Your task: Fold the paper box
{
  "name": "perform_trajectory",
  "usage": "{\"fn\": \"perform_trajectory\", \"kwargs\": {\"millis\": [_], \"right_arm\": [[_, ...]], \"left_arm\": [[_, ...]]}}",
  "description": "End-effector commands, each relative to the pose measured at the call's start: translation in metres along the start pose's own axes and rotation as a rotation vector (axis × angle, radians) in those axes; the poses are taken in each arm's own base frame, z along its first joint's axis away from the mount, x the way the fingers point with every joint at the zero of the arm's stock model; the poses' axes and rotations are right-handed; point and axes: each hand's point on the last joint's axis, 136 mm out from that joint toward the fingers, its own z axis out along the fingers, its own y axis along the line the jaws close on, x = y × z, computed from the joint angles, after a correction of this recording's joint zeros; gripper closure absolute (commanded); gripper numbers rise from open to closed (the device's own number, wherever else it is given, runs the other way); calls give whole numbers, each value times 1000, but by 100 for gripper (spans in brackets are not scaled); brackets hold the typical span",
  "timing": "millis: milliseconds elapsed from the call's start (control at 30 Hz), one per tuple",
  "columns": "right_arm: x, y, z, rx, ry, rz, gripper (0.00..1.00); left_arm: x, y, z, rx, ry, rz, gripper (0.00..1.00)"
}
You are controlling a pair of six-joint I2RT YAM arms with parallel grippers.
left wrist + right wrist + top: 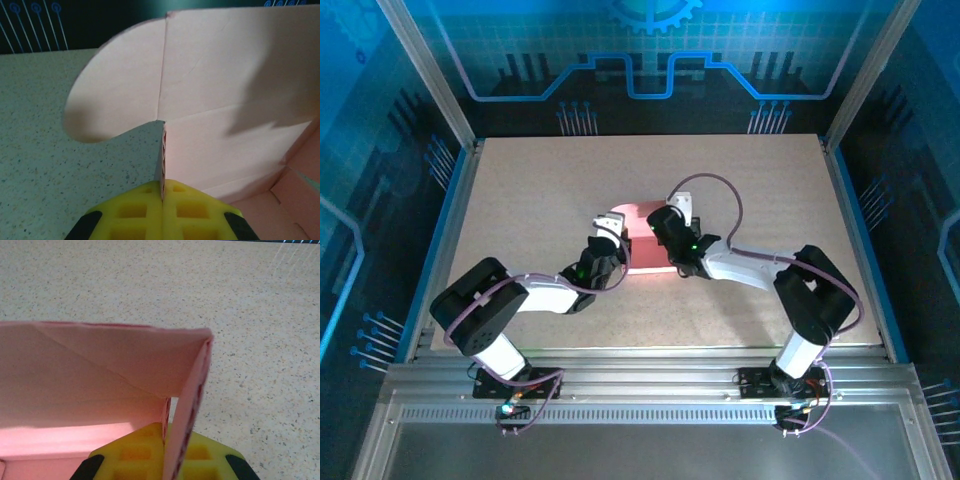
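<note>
Speckled tabletop (520, 200), frame centre: left gripper (162, 200) and right gripper (167, 442) each clenched on a paper box (642, 222) wall.

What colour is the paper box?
Pink, plain with no print. The box shows best in the left wrist view.

Matt thin pink card: paper box (225, 100); speckled matt surface: table (250, 315).
</note>
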Motion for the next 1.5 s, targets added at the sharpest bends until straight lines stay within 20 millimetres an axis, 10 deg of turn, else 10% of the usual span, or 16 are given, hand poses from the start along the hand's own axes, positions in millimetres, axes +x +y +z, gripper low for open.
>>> {"fn": "perform_trajectory", "kwargs": {"millis": [0,233,933,1467], "right_arm": [[-1,40,-21,-163,-23,42,100],[4,42,-25,-172,-20,36,98],[-15,28,-47,-307,-30,10,34],[8,-53,-31,-132,192,27,10]], "left_arm": [[-33,-39,-13,142,-149,-34,100],[-24,-44,-18,128,-187,-4,100],[-8,-58,-14,153,-221,95,100],[-15,-67,-5,155,-164,145,100]]}}
